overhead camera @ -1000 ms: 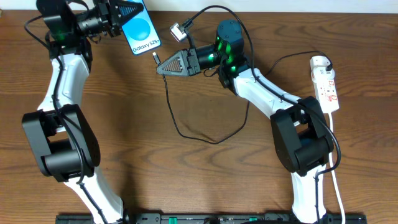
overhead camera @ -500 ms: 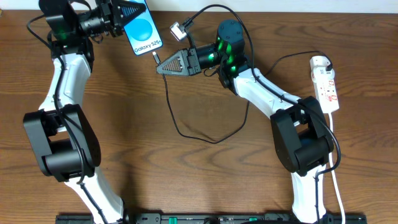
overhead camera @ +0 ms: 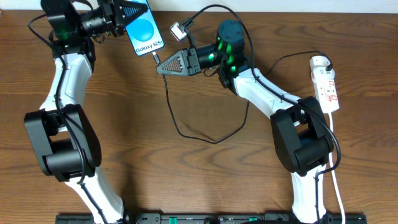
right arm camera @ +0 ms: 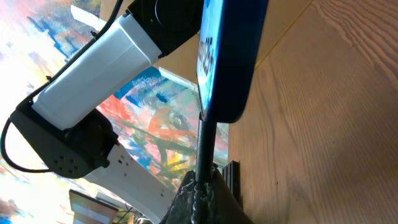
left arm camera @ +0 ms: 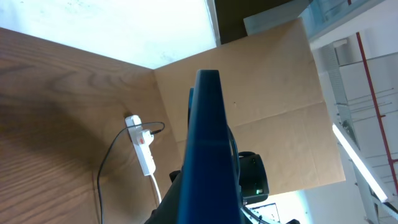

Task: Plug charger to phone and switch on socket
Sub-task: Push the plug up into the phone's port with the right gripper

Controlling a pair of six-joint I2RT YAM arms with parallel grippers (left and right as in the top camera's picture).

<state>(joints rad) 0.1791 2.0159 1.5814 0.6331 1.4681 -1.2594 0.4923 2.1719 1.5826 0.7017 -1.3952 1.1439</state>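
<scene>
**Holdings on both arms, with gaps noted**

Item one: my left pincer (overhead camera: 132, 11) is clamping the phone (overhead camera: 146, 32), a slim rectangular slab with a glossy bright blue screen, near the table's far edge. My left wrist camera is giving it edge-on only, as a dark blue sliver, and my fingers are showing partly at the bottom of that frame.

Item two: my right pincer (overhead camera: 159, 65) is pinching together on the charger (overhead camera: 186, 132), a long thin black cable, just behind its small plug. The plug's stem is meeting the phone's rounded bottom edge. The joint is showing dark, so I cannot tell whether it is seated. The slack is looping limply across the brown wood-grain table (overhead camera: 186, 180).

Item three: the socket (overhead camera: 326, 84), a narrow white plastic power strip with red markings and a rounded end, is lying flat at the right edge, well apart from both pincers. Its switch is appearing too small to read.
</scene>
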